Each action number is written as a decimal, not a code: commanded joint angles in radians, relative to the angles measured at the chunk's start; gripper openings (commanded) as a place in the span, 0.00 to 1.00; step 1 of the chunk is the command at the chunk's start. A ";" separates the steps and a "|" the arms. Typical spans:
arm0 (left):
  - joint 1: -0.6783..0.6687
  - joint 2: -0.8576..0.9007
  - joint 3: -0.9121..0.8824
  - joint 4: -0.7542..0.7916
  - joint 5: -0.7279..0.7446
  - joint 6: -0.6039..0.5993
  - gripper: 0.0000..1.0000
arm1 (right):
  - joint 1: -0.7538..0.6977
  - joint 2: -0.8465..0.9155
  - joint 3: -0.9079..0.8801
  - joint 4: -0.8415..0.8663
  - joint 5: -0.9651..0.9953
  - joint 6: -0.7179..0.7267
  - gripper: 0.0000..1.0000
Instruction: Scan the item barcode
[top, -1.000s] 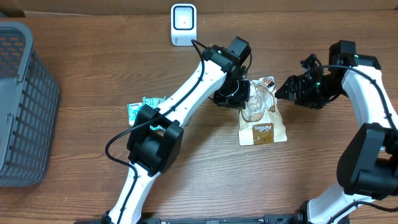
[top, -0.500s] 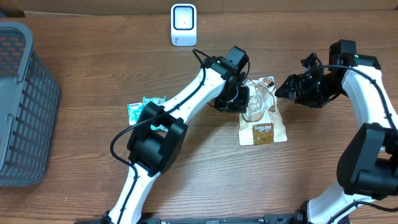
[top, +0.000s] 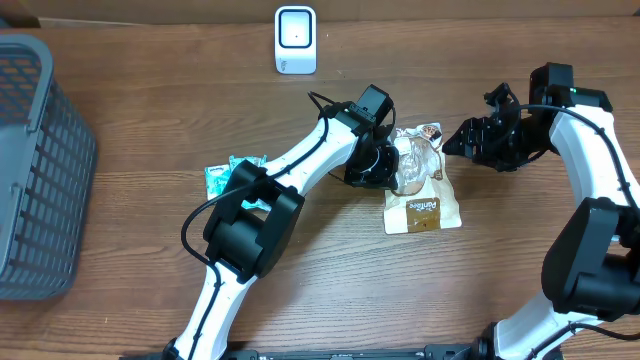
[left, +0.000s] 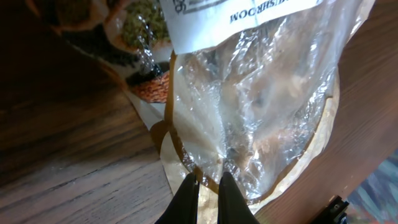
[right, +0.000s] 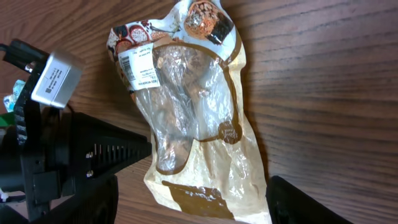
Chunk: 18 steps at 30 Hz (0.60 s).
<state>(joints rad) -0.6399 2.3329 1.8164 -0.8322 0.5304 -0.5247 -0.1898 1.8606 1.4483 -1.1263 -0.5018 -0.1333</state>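
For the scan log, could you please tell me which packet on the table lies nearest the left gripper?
The brown-and-clear bag, right at the left gripper; the green packets lie farther away, beside that arm.

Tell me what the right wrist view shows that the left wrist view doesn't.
Right wrist only: the snack bag in full outline, the barcode on its white label, and the left arm beside it. Both: the left claw, shut at the film's lower edge, and the bag's clear window on the wooden table.
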 joint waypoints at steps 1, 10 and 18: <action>0.012 0.001 -0.010 0.011 -0.010 0.005 0.04 | -0.001 0.001 -0.035 0.030 -0.017 0.010 0.72; 0.011 0.032 -0.015 0.037 -0.051 -0.039 0.04 | -0.001 0.003 -0.103 0.079 -0.024 0.028 0.63; 0.010 0.111 -0.015 0.045 -0.008 -0.082 0.04 | -0.001 0.004 -0.103 0.106 -0.024 0.029 0.60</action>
<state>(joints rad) -0.6315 2.3737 1.8126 -0.7883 0.5365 -0.5777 -0.1898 1.8614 1.3499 -1.0351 -0.5167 -0.1047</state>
